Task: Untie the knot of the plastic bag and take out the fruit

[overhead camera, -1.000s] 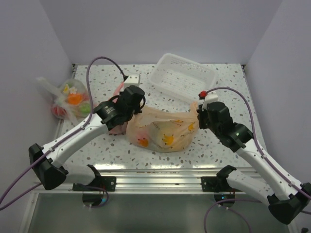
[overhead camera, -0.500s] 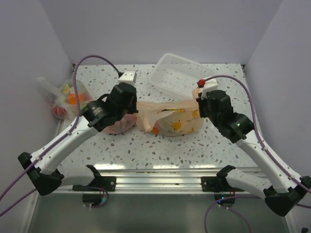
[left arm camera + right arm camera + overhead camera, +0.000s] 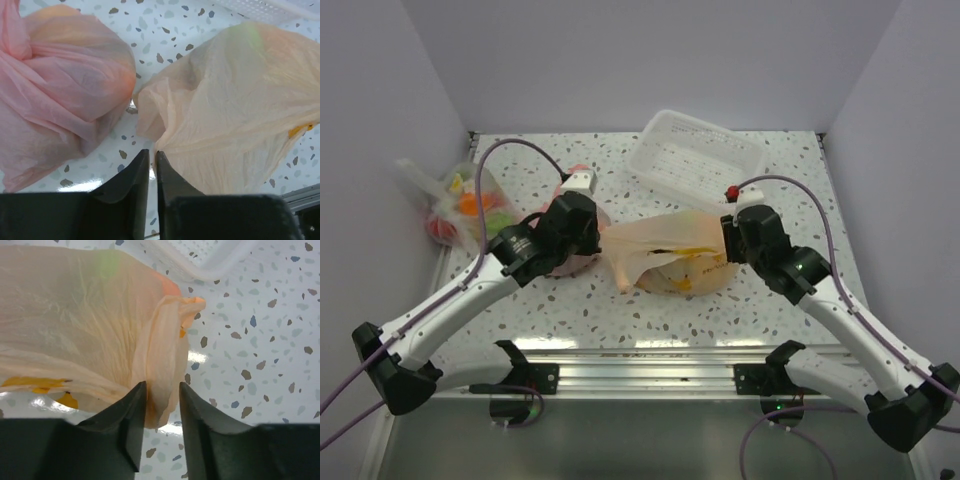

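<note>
Plastic bag (image 3: 670, 250): right end effector (image 3: 162, 386) opening around fold; left end effector (image 3: 152, 152) lowered, apparently closed.

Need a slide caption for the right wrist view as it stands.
Right tool opening around a gathered fold of the plastic bag over the speckled table, white tray beyond.

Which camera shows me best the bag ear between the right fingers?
Right wrist: the plastic bag's folded ear runs down between the right gripper's fingers, film and fingertips close up. Top external mostly hides it beneath that gripper. Left wrist shows the bag's opposite side.
</note>
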`<state>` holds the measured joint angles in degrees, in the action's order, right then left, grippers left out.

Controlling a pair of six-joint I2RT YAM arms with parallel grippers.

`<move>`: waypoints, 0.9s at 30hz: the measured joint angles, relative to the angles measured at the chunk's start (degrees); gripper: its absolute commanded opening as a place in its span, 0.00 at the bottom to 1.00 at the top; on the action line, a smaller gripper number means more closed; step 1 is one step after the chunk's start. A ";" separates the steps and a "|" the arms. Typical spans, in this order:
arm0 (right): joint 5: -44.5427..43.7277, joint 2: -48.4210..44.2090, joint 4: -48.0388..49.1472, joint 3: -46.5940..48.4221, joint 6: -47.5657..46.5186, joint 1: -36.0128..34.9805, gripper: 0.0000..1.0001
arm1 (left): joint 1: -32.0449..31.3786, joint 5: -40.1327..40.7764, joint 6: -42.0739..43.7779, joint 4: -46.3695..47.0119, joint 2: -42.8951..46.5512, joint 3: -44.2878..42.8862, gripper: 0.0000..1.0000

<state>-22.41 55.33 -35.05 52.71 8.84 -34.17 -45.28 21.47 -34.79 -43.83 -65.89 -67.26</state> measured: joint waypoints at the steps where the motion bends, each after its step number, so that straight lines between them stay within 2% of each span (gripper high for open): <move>1: 0.74 -0.09 -0.76 1.38 -0.57 0.17 0.60 | 0.17 0.09 0.42 0.04 0.00 -1.42 0.31; 2: 1.36 -0.13 -1.64 3.04 -1.22 0.31 0.66 | 0.28 0.11 0.94 0.09 -0.13 -3.06 0.49; 4: 3.50 -0.09 -3.76 7.43 -3.17 0.46 0.78 | 0.28 0.04 2.08 0.17 -0.59 -6.78 0.63; 5: 4.70 0.04 -4.81 10.03 -4.00 0.48 0.81 | 0.28 -0.13 2.51 0.72 -0.92 -8.72 0.75; 7: 7.98 0.59 -5.97 15.10 -6.58 0.48 0.88 | 0.28 -0.55 3.30 1.53 -1.55 -12.26 0.83; 8: 9.20 0.85 -6.21 16.87 -7.48 0.48 0.91 | 0.28 -0.98 3.58 2.05 -1.81 -13.53 0.89; 11: 14.45 2.56 -6.86 20.81 -11.02 0.46 0.94 | 0.04 -2.51 4.17 2.78 -2.60 -15.96 0.97; 15: 20.70 6.01 -8.17 21.49 -14.80 0.22 0.95 | -2.91 -2.67 4.28 2.51 -3.85 -16.74 1.00; 21: 25.27 13.51 -8.00 20.24 -18.51 -1.14 0.95 | -11.52 0.00 3.63 1.66 -5.46 -15.32 0.99; 27: 27.43 18.56 -6.88 19.23 -20.76 -2.01 0.93 | -13.53 0.39 3.52 2.43 -4.37 -10.86 0.98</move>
<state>5.02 73.89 -41.93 71.94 -11.92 -36.18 -58.81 21.87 -31.27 -41.41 -70.26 -78.13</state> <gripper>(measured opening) 0.944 0.983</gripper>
